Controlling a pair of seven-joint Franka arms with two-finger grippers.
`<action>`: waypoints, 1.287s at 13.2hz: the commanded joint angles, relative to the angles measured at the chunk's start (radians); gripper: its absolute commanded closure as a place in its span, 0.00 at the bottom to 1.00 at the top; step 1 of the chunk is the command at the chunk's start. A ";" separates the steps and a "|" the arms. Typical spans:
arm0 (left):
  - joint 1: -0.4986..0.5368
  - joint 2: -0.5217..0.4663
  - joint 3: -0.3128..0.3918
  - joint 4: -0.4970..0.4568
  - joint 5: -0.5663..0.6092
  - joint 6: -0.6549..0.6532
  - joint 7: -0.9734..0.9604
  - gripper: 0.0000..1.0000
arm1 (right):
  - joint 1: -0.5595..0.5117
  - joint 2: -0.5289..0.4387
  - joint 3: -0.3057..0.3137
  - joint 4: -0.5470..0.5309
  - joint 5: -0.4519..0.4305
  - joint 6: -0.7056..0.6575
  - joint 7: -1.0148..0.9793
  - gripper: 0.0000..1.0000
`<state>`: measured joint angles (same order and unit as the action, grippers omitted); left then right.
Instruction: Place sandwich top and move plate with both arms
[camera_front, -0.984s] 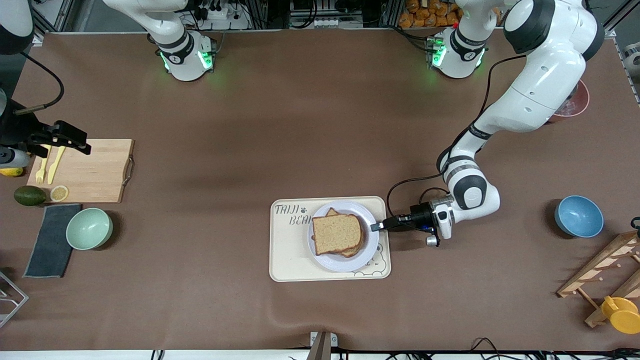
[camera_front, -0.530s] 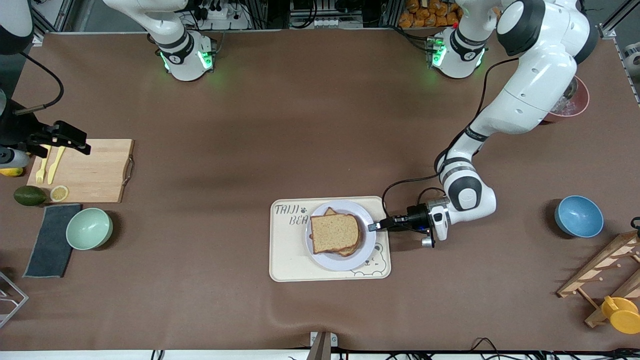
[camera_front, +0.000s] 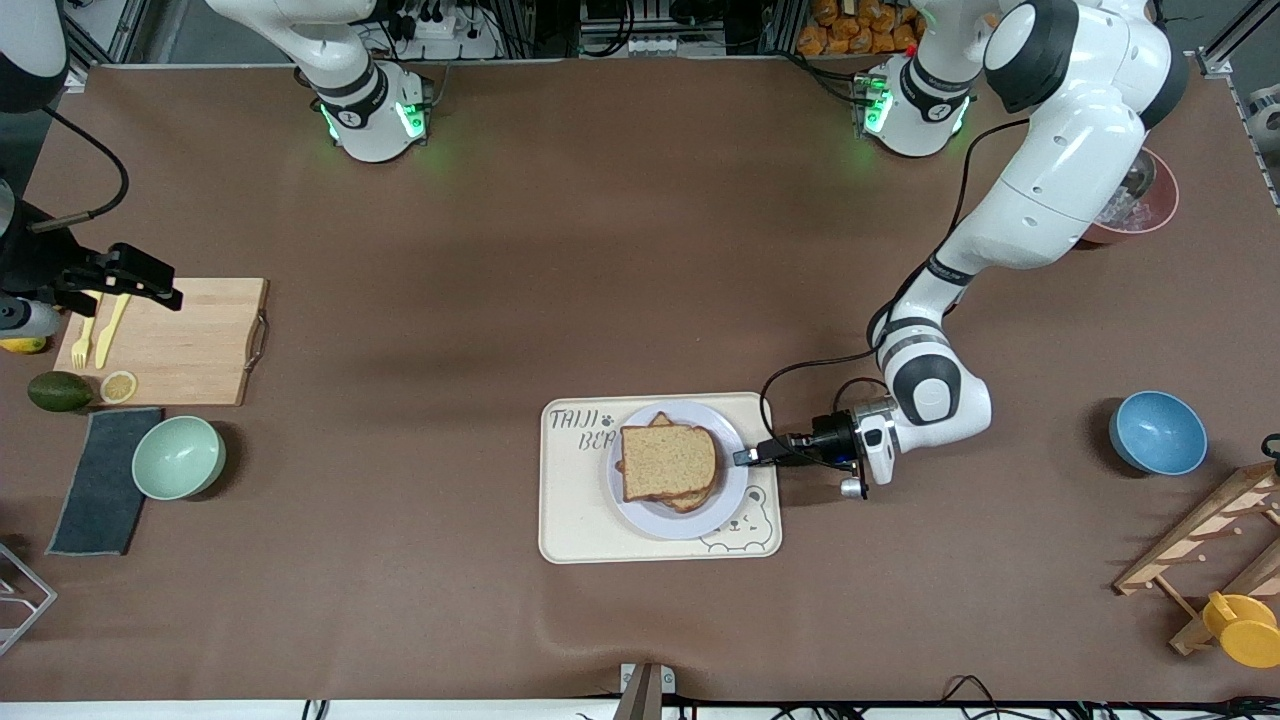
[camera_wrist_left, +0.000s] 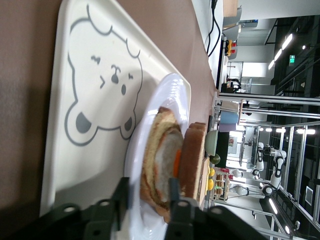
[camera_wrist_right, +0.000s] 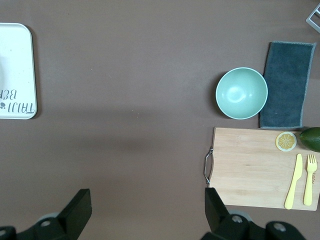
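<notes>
The sandwich top (camera_front: 668, 462), a plain brown slice, lies on the stacked sandwich on the pale plate (camera_front: 722, 508). The plate rests on the cream bear tray (camera_front: 575, 520) near the table's middle. My left gripper (camera_front: 745, 456) lies low at the plate's edge toward the left arm's end. In the left wrist view the left gripper (camera_wrist_left: 147, 192) is open, its fingers apart on either side of the plate (camera_wrist_left: 170, 95) rim, with the sandwich top (camera_wrist_left: 192, 160) just past them. My right gripper (camera_front: 140, 275) waits open and empty over the end of the cutting board (camera_front: 175, 340).
A mint bowl (camera_front: 178, 457), grey cloth (camera_front: 100, 480) and avocado (camera_front: 58, 390) lie by the board. A blue bowl (camera_front: 1157, 432), wooden rack (camera_front: 1210, 540) and yellow cup (camera_front: 1240, 628) stand toward the left arm's end. A red bowl (camera_front: 1150, 205) sits under the left arm's elbow.
The left gripper and the plate have shifted slightly toward the right arm's end on the tray. Its fingers have parted from the rim. The right arm has not moved.
</notes>
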<state>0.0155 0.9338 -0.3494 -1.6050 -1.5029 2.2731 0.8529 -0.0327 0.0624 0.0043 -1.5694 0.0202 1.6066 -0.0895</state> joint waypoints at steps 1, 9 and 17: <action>-0.002 -0.018 0.007 0.014 0.026 -0.012 -0.079 0.00 | -0.012 -0.003 0.008 -0.012 -0.003 0.009 0.011 0.00; 0.004 -0.095 0.012 0.001 0.185 -0.010 -0.282 0.00 | -0.012 0.000 0.008 -0.011 -0.003 0.015 0.011 0.00; 0.089 -0.274 0.012 0.016 0.821 -0.058 -0.678 0.00 | -0.009 0.004 0.008 -0.011 -0.003 0.016 0.013 0.00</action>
<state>0.0810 0.7274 -0.3456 -1.5667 -0.7797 2.2616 0.2239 -0.0335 0.0703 0.0034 -1.5714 0.0202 1.6126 -0.0891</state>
